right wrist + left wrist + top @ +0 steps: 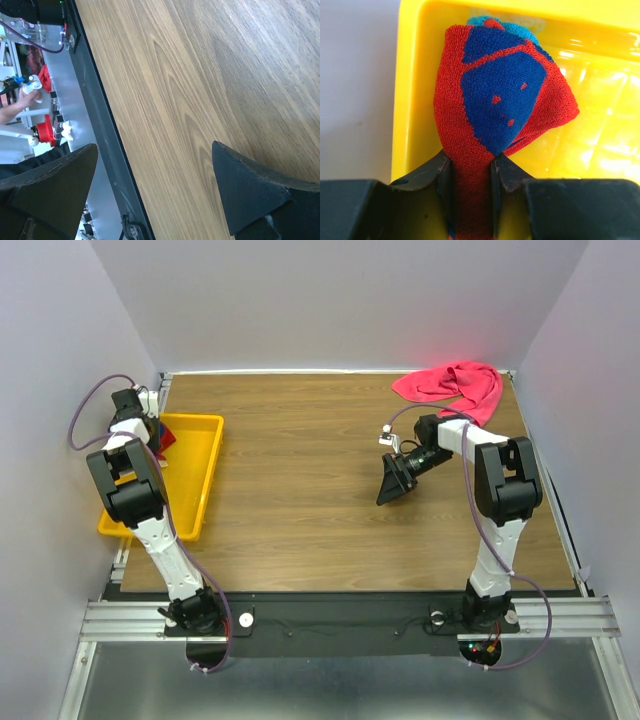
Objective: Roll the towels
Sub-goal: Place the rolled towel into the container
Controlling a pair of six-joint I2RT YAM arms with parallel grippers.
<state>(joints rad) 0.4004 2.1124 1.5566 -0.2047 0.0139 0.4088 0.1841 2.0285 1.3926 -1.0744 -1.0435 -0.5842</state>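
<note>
Cloth takes up the middle of my left wrist view. The patterned towel (495,100), red terry with navy panels and a teal patch at its far end, is bunched into a loose wad. My left pincer (471,162) is clenched on a narrow red neck of it, both fingers pressed into the fabric. Behind the wad is the yellow tray (410,100). The towel is over the tray's floor near one corner, though I cannot tell whether it rests on the plastic or hangs just above it.

The overhead camera shows almost none of this. There my left arm (130,480) covers the pincer, and only a scrap of red and blue peeks out at the tray's far left corner. What it does show is the layout. The tray sits at the left edge of the wooden surface (300,460). The pink towel (455,385) lies crumpled in the far right corner, well apart from the tray and touched by neither pincer.

My right pincer (155,146) is released, its jaws spread wide with nothing between them. Seen from overhead, it hovers right of the middle of the surface, near the pink towel but apart from it. Its own wrist camera sees bare wood grain between the fingers and a dark strip (100,115) along the surface's edge. Beyond that are a metal rail (70,100), cables (30,45), and red and white clutter too blurred to name.
</note>
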